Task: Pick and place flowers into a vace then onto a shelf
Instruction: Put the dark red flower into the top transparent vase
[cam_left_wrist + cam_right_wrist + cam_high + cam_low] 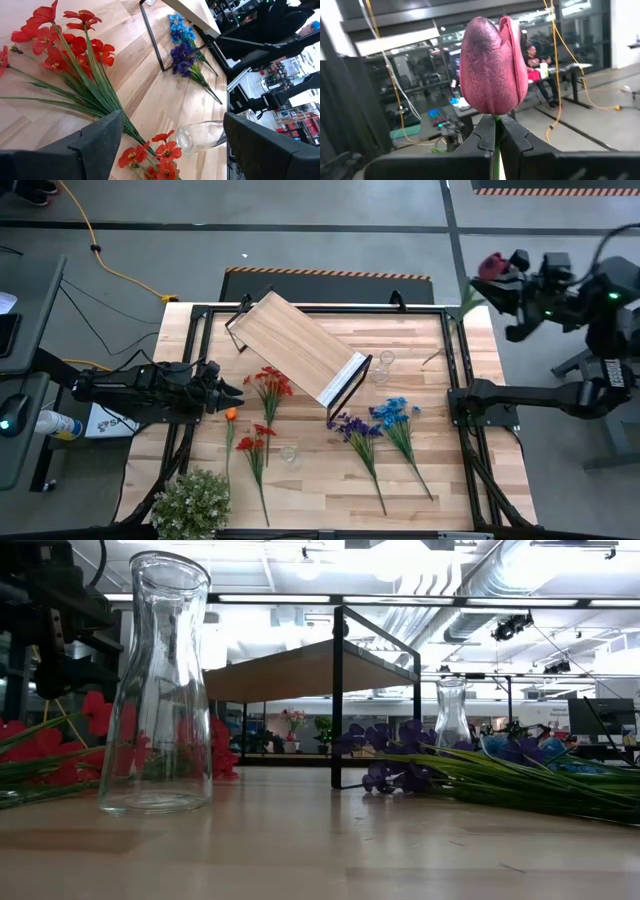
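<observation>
Right arm is up and folded back beyond the table's far right corner, its right gripper (496,135) pinched tight on the green stem of a dark red tulip-shaped artificial flower (494,65); that bloom (491,266) hangs off the table edge, well apart from everything else. Left arm lies low and stretched across the table's left side, the left gripper (232,392) with fingers spread wide, holding nothing, just beside the bunch of red long-stemmed flowers (270,383). An orange bloom (231,414) sits right below it, more red sprigs (254,442) nearer. Purple flowers (354,427) and blue flowers (397,412) lie right of centre. The light-wood shelf on its black metal frame (297,345) stands angled at the far middle. A clear glass vase (157,690) stands upright on the slatted wooden tabletop (330,480), a second clear vase (451,712) farther off.
</observation>
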You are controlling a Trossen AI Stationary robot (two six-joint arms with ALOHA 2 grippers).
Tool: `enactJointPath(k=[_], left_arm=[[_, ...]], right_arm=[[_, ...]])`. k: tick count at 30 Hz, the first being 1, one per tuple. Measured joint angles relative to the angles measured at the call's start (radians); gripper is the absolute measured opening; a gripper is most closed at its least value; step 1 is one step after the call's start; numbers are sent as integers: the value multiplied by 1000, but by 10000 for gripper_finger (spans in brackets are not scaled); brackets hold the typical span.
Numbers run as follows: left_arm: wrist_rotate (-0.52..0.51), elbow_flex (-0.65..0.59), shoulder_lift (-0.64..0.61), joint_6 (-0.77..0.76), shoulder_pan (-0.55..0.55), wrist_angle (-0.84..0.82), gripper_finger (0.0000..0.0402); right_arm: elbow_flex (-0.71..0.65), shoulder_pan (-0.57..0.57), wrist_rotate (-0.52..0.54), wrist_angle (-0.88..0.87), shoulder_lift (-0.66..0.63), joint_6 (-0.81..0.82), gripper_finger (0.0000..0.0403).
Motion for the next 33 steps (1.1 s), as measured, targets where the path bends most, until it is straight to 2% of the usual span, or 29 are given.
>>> enactJointPath(k=[10, 15, 25, 33], left_arm=[[0, 0, 0, 0, 0, 0, 376], [0, 0, 0, 0, 0, 0, 376], [0, 0, 0, 0, 0, 0, 376], [0, 0, 0, 0, 0, 0, 376]], right_arm=[[-3, 27, 16, 2, -16, -8, 0], [-64, 26, 13, 47, -30, -10, 0], [-354, 26, 5, 340, -135, -27, 0], [-629, 26, 70, 523, -260, -28, 0]])
